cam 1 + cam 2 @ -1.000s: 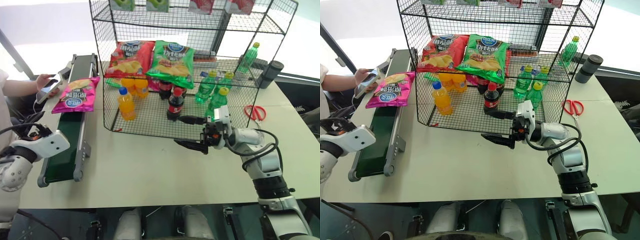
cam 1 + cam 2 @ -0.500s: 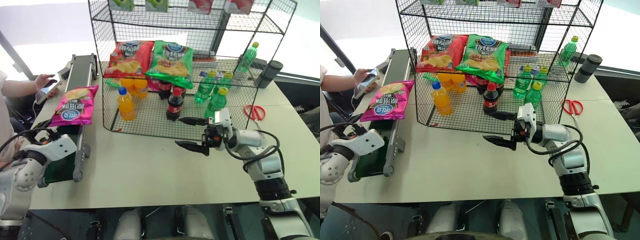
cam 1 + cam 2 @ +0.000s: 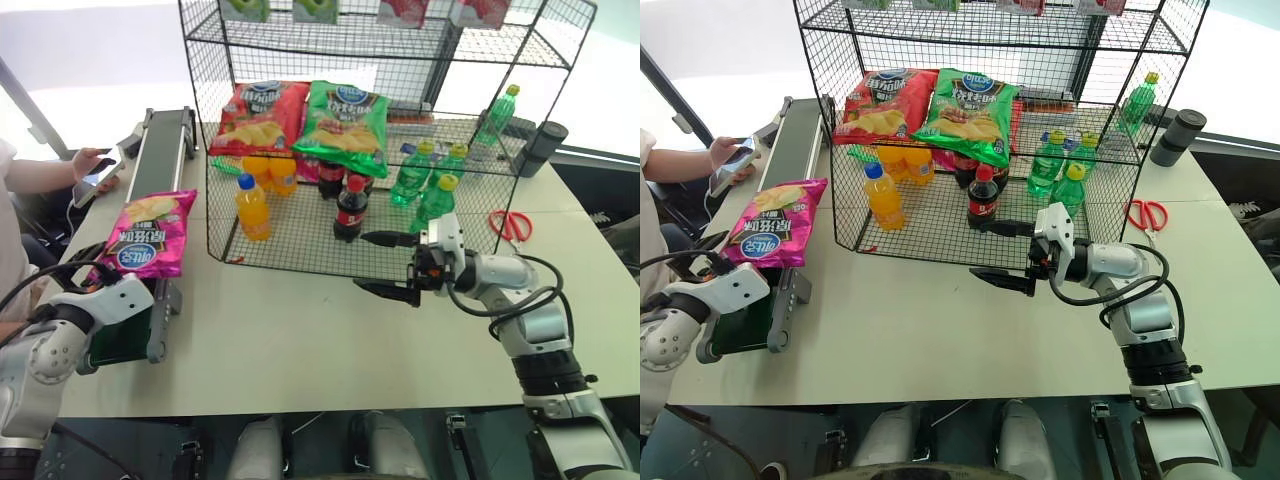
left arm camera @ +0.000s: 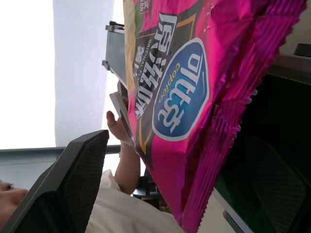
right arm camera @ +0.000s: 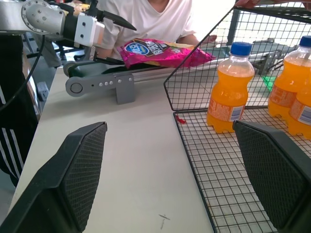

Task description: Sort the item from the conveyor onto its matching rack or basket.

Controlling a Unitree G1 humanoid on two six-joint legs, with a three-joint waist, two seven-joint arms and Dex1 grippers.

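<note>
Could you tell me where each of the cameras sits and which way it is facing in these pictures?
Head stereo views: high on the head, looking forward and down at the table, conveyor and wire rack; both arms show, the right gripper open.
Left wrist view: looks along the open left gripper at the pink chip bag close ahead; both black fingers show.
Right wrist view: faces across the table toward the conveyor and an orange bottle; both its fingers show.
Shared: the pink chip bag.

glossy magenta chip bag (image 3: 142,234) lies flat on the dark-green conveyor (image 3: 150,180), beside the black wire rack (image 3: 215,150).
</note>
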